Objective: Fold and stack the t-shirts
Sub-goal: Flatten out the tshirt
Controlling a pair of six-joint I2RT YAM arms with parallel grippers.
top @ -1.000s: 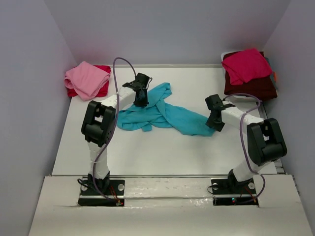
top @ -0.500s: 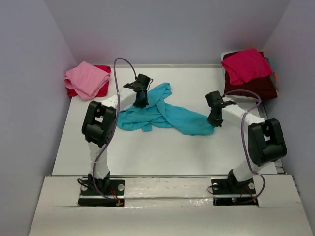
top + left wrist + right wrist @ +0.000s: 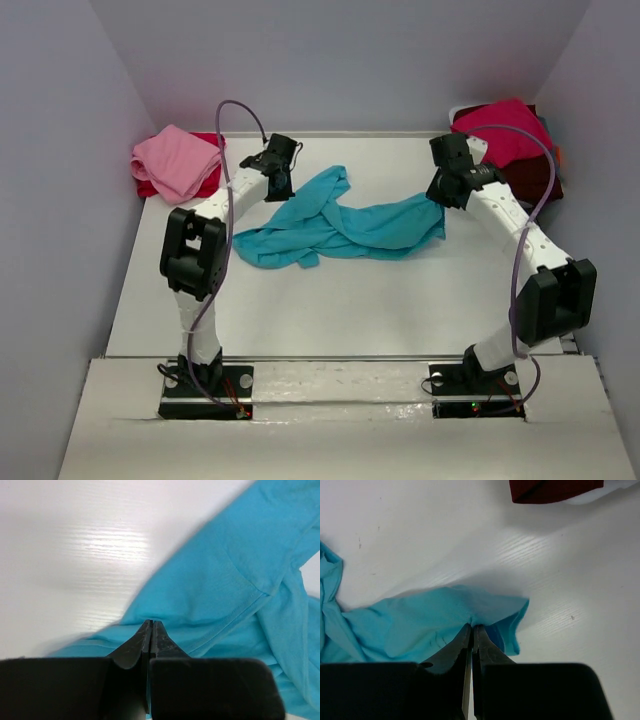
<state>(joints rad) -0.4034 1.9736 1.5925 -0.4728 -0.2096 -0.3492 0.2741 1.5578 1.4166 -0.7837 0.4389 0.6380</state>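
The turquoise t-shirt [image 3: 335, 225] lies crumpled across the middle of the white table, held only by my right gripper. My left gripper [image 3: 279, 186] is shut but empty above the shirt's back edge; in the left wrist view [image 3: 151, 625] the turquoise cloth lies flat beneath the jaws. My right gripper [image 3: 441, 196] is shut on the shirt's right end, lifted a little; the right wrist view [image 3: 472, 627] shows cloth [image 3: 420, 625] pinched between the jaws. A pink t-shirt [image 3: 177, 160] lies on a red one [image 3: 208, 186] at far left. A crimson t-shirt [image 3: 500, 132] lies on a dark maroon one [image 3: 528, 178] at far right.
The table [image 3: 330, 300] is walled by grey panels at the left, back and right. The maroon pile's edge shows in the right wrist view [image 3: 555, 490]. A white container corner [image 3: 458, 114] sits under the right pile.
My right gripper has carried the shirt's right end away from me and to the right, stretching the cloth out. My left gripper has moved a little farther back, empty.
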